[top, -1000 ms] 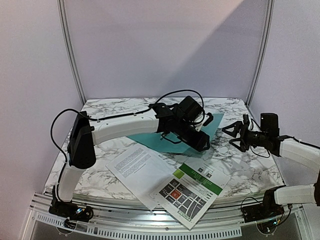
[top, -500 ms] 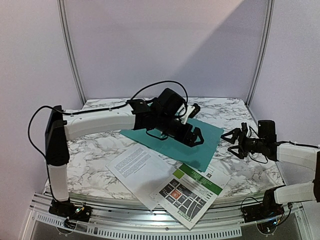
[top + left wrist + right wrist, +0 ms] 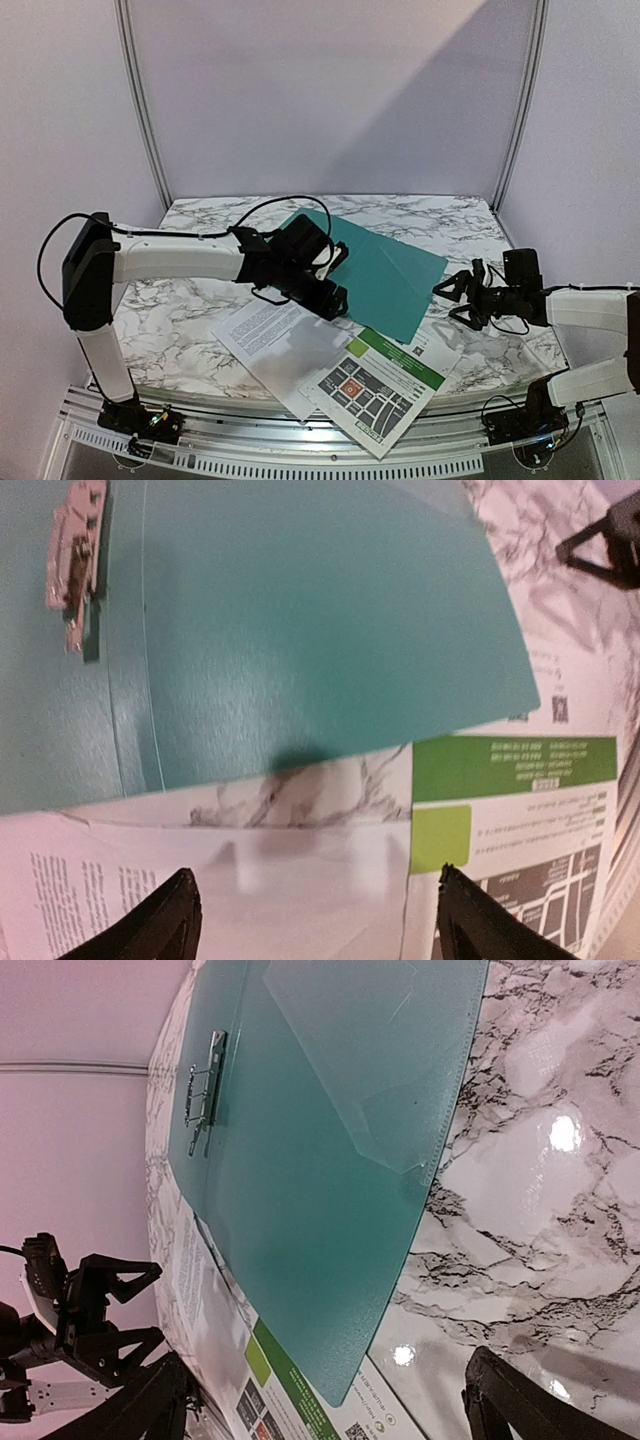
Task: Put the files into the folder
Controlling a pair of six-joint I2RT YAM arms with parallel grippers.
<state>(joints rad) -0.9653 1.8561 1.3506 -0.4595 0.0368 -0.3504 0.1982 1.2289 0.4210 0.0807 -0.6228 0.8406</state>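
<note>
The folder (image 3: 390, 272) lies flat and open on the desk (image 3: 190, 300), a little toward 1 o'clock from its middle, inner face up. That suits the task, since sheets can be laid straight onto it. The two files sit at its 6 to 7 o'clock side near the front edge: the white text sheet (image 3: 268, 335) and, overlapping it at 4 o'clock, the green-header sheet (image 3: 388, 378). The folder's near corner appears to rest on the far edge of the green-header sheet.

The left gripper (image 3: 335, 300) hangs at the folder's 8 o'clock edge above the white sheet, fingers spread wide and empty, probably lined up to take that sheet. The right gripper (image 3: 455, 295) waits at the folder's 4 o'clock side, also spread and holding nothing.

The top view gives the layout but hides the metal clip (image 3: 203, 1090) behind the left arm. The right wrist view shows it along the spine, and the left wrist view shows bare marble between folder and white sheet.
</note>
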